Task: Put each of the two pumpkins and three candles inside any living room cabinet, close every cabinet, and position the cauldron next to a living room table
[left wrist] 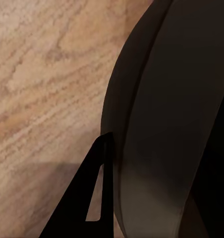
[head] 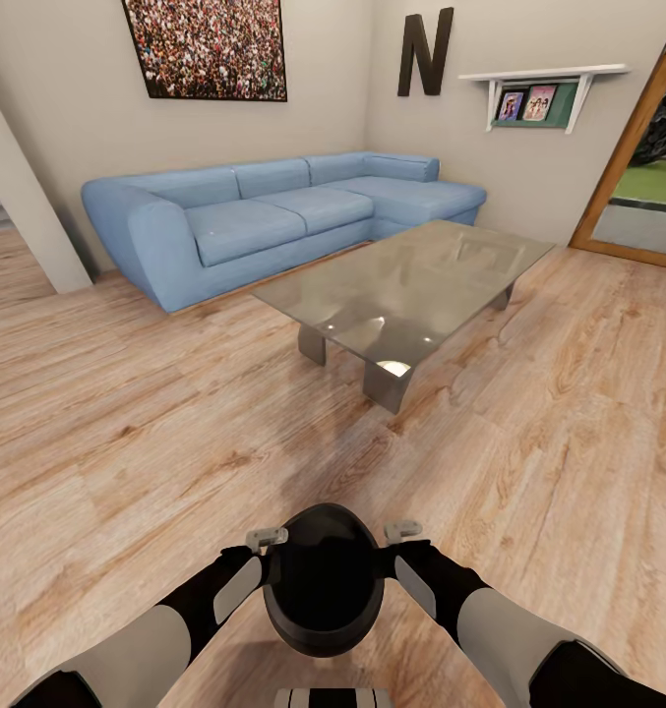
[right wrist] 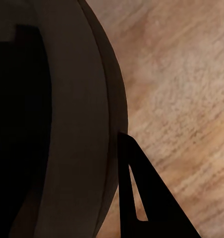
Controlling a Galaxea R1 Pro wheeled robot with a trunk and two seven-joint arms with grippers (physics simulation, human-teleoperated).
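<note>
The cauldron (head: 325, 580) is carried between the two grippers, low in front of the trunk and above the plank floor (head: 126, 433). The left gripper (head: 264, 551) is pressed against the pot's left flank and the right gripper (head: 403, 543) against its right flank. In the left wrist view one dark finger (left wrist: 92, 198) is seen lying along the outside of the cauldron's curved wall (left wrist: 161, 124), with bare floor beside it; in the right wrist view the matching finger (right wrist: 141, 198) sits the same way against the wall (right wrist: 67, 124). The second finger of each gripper is hidden, so it cannot be told whether the rim is pinched or the pot is only squeezed between the two arms.

Ahead, the glass-topped table (head: 411, 285) stands well apart from the cauldron, with its near corner pointed toward the robot. Behind it the blue sofa (head: 264, 216) runs along the wall.

The step in hand is judged to be the carrying of the cauldron to the table; a stretch of open floor is left to cross.

The chief risk is judged to be a slip. The belly is round and smooth, so if either arm drifts outward during travel the pot could be dropped and rolled away. The table's near corner could also be struck if the approach is too direct, and a setting-down too far off would leave the cauldron not next to the table.
</note>
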